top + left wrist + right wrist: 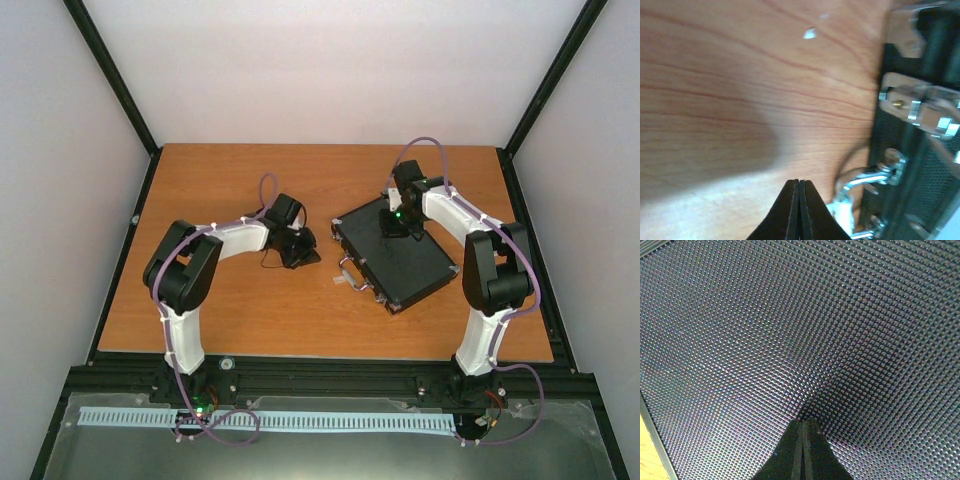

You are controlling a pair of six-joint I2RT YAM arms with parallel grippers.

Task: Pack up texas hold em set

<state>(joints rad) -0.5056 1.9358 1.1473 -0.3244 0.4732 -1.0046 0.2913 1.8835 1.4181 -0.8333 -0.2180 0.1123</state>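
Flat and closed on the table (230, 310): black case (400, 255), handle (352, 272) on its left edge. Over the case's dimpled lid, right gripper (397, 225) pinched together, empty. Left of the handle, left gripper (300, 250) likewise closed, empty, wood showing between.

Case (418, 268) on table (250, 310) right of centre, right claw (801, 424) over it, left claw (799, 183) to its left
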